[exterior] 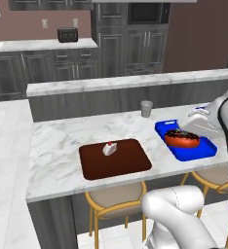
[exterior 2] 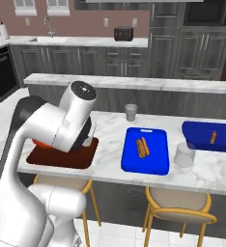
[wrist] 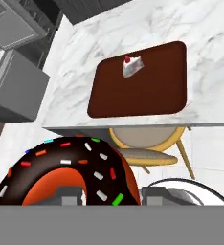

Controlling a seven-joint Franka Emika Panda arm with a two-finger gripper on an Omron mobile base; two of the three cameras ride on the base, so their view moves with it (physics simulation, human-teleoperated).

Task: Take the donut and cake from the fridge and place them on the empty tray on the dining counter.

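Note:
My gripper (wrist: 111, 196) is shut on the donut (wrist: 66, 174), a ring with dark chocolate icing, sprinkles and orange sides. In the left base view the held donut (exterior: 182, 138) shows in front of a blue tray, under the hand (exterior: 199, 124). The arm hides most of the donut (exterior 2: 39, 143) in the right base view. The cake (exterior: 109, 149), a small white wedge with a red top, stands on the reddish-brown tray (exterior: 121, 163) on the dining counter (exterior: 57, 146). From the hand, the cake (wrist: 131, 66) and tray (wrist: 152, 91) lie ahead and apart. The fridge is out of view.
A blue tray (exterior 2: 156, 161) with a hot dog (exterior 2: 143, 147) lies right of the brown tray (exterior 2: 74, 158). A second blue tray (exterior 2: 202, 135), a pale cup (exterior 2: 184, 155) and a grey cup (exterior: 146, 108) also stand on the counter. A raised ledge (exterior: 125, 82) runs behind; stools (exterior: 113, 199) stand below.

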